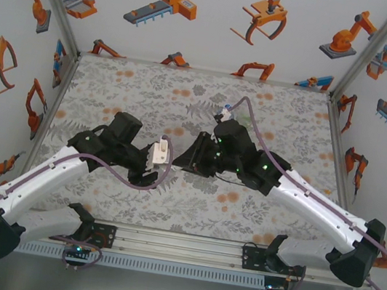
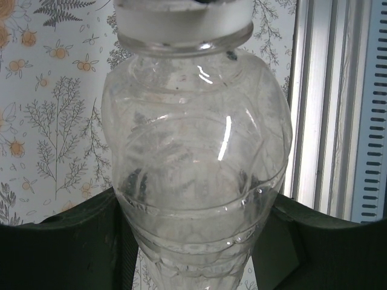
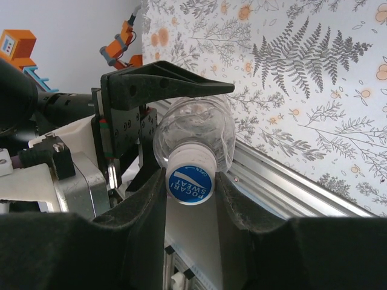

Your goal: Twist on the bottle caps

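Floral-patterned cloth covers the table (image 1: 151,87), which is enclosed by white walls (image 1: 212,30) carrying orange robot stickers. Both arms meet near the table centre: the left enters from 8 o'clock, the right from 4 o'clock. The left gripper (image 2: 187,241) is clamped on the lower body of the clear bottle (image 2: 193,151), which is held roughly horizontal off the surface, neck toward 3 o'clock. The right gripper (image 3: 191,192) is pinched narrow on the cap (image 3: 190,181), a white skirt with a blue printed top, with one finger at 9 o'clock and one at 3 o'clock of the disc. The cap sits on the neck; how far it is threaded cannot be determined. Probable hazards: if the cap and neck axes are misaligned, the thread may cross and jam. If the left clamp is too light, the smooth bottle may turn with the cap, so no tightening results. Too firm a clamp may dent the thin wall. The small cap may also slip between the pads during rotation.
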Action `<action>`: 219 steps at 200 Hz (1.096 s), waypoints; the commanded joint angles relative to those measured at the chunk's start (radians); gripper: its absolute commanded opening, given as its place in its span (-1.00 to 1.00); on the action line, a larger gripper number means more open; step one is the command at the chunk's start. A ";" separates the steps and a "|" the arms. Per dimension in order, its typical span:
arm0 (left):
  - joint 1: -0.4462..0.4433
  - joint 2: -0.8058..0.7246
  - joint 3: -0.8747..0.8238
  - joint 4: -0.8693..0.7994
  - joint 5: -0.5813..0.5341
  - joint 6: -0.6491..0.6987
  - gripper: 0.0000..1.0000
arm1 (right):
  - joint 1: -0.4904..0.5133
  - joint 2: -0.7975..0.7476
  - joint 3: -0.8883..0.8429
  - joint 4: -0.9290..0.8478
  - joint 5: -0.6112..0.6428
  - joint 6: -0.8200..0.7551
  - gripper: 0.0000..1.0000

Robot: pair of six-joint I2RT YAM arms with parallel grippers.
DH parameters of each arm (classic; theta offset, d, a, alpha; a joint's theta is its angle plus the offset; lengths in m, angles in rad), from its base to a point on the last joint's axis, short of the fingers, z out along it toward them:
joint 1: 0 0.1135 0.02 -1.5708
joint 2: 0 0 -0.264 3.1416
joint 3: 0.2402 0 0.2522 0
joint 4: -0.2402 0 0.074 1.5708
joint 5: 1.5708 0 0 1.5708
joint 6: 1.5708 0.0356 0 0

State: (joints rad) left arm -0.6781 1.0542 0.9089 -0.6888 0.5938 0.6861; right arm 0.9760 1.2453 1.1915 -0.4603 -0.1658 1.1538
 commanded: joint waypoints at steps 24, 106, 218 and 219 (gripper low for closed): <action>-0.018 -0.011 0.016 0.123 0.168 0.018 -1.00 | 0.008 -0.002 0.071 0.006 0.081 -0.179 -0.09; -0.018 -0.021 0.008 0.117 0.219 0.044 -1.00 | -0.041 -0.010 0.213 -0.104 0.005 -0.704 0.00; -0.018 -0.016 0.017 0.081 0.295 0.083 -1.00 | -0.039 -0.054 0.219 -0.115 -0.446 -1.405 0.13; -0.018 -0.016 0.017 0.080 0.296 0.084 -1.00 | -0.039 -0.053 0.218 -0.116 -0.449 -1.408 0.13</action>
State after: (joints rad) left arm -0.6933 1.0523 0.9089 -0.5919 0.8307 0.7380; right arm 0.9363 1.2091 1.3891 -0.5526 -0.5137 -0.0700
